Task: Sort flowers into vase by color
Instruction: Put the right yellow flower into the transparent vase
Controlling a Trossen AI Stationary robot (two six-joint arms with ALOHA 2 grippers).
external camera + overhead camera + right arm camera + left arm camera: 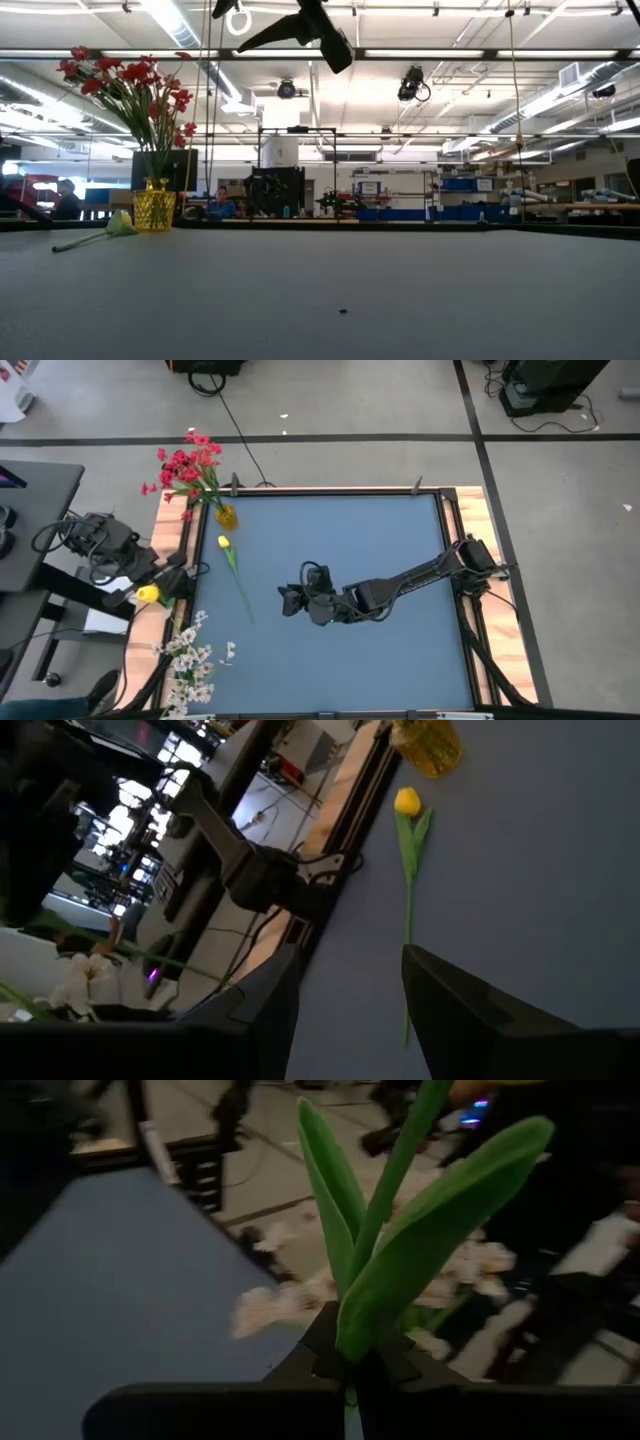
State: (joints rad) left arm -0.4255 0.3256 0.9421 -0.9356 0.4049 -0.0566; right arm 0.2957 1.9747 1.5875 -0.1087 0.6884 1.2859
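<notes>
A yellow tulip [224,542] lies flat on the blue table near its left side, and its stem [242,592] runs toward the near edge. It also shows as the tulip [407,802] in the right wrist view and the tulip [112,228] in the low view. My right gripper [290,600] hovers open near the table's middle, to the right of that stem, and touches nothing. My left gripper [170,592] is over the table's left edge, shut on a second yellow tulip [148,594]. Red flowers [188,468] stand in a yellow vase [226,516]. White flowers [190,660] are at the near left corner. My left gripper [350,1365] pinches the second tulip's stem between its two fingers, just below the base of the leaves [352,1342]. The fingers lie across the stem. The leaves [400,1250] and the head point away from the wrist, and the tulip is lifted clear of the table.
The wooden table rim [460,520] runs around the blue mat. Cables and a stand [95,545] sit beyond the left edge. Most of the mat to the right of the lying tulip holds only my right arm [420,572]. People show in the room behind the table [215,205].
</notes>
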